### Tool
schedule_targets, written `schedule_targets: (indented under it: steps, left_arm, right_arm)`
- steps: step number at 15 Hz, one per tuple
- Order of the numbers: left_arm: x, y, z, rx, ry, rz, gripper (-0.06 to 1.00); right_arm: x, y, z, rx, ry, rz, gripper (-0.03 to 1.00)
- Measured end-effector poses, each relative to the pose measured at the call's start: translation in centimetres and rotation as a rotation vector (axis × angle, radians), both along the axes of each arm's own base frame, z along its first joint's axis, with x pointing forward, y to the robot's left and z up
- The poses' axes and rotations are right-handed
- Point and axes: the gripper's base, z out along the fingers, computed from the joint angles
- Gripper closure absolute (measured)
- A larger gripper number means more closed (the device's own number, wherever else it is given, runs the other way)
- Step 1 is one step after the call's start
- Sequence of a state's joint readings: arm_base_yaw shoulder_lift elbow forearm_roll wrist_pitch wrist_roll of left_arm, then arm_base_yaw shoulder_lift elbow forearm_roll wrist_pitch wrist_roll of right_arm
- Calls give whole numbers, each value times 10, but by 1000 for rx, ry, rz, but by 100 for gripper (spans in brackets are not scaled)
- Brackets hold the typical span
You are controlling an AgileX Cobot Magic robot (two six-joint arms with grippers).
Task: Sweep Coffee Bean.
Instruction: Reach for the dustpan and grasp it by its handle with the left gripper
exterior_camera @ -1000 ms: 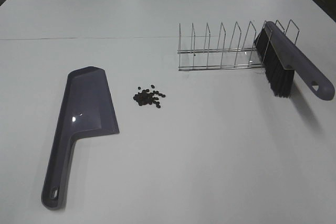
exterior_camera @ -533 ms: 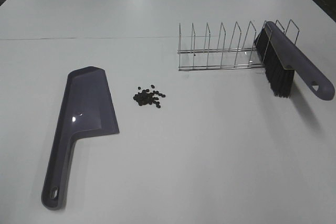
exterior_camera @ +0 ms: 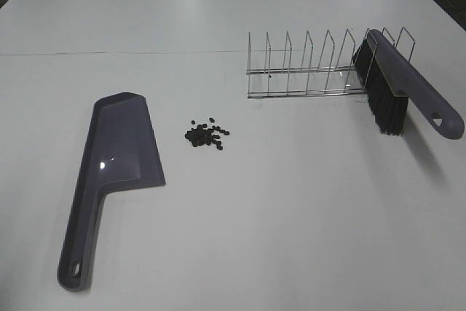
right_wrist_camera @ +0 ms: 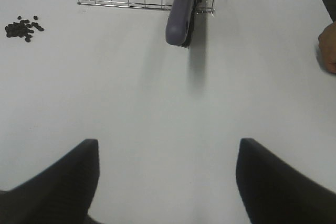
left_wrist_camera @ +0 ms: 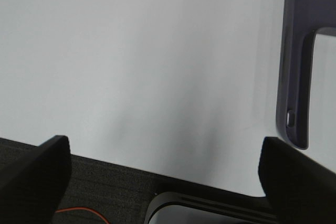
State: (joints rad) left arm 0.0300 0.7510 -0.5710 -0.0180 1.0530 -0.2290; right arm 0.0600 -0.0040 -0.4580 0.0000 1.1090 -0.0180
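A small heap of dark coffee beans (exterior_camera: 206,135) lies on the white table (exterior_camera: 291,209), also at the edge of the right wrist view (right_wrist_camera: 22,28). Left of it a grey-purple dustpan (exterior_camera: 116,158) lies flat, its handle toward the front; that handle (left_wrist_camera: 297,77) shows in the left wrist view. A brush (exterior_camera: 397,85) with black bristles leans in the wire rack (exterior_camera: 313,67), handle end (right_wrist_camera: 181,9) pointing out. Neither arm appears in the exterior view. My left gripper (left_wrist_camera: 157,174) hangs open over the table's front edge. My right gripper (right_wrist_camera: 168,182) is open, well short of the brush.
The wire rack stands behind and right of the beans. A dark floor with an orange cable (left_wrist_camera: 84,214) lies past the table's front edge. At the right rim of the right wrist view a brown rounded object rests on the table.
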Motion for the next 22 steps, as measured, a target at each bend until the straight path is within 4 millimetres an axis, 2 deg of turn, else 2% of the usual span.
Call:
schedule_targets:
  steps: [1, 2, 5, 7, 9, 13, 17, 19, 22]
  left_arm:
    - [4, 0, -2, -1, 22, 0, 6]
    - [23, 0, -8, -10, 90, 1, 6]
    - [56, -5, -16, -86, 122, 23, 6]
    - [70, -7, -23, -132, 125, 43, 6]
    - [85, -13, -38, -159, 167, 44, 6]
    - [113, -45, -73, -159, 253, -24, 6]
    - [141, -75, -92, -143, 311, -89, 6]
    - [148, -85, -100, -141, 328, -102, 6]
    - [157, -96, -122, -146, 363, -86, 6]
  right_arm:
    - [0, 0, 0, 0, 0, 0, 33]
    - [0, 0, 0, 0, 0, 0, 33]
    - [0, 0, 0, 0, 0, 0, 33]
    - [0, 0, 0, 0, 0, 0, 33]
    - [0, 0, 0, 0, 0, 0, 33]
    - [0, 0, 0, 0, 0, 0, 33]
    - [0, 0, 0, 0, 0, 0, 33]
    - [0, 0, 0, 0, 0, 0, 33]
    - [0, 0, 0, 0, 0, 0, 33]
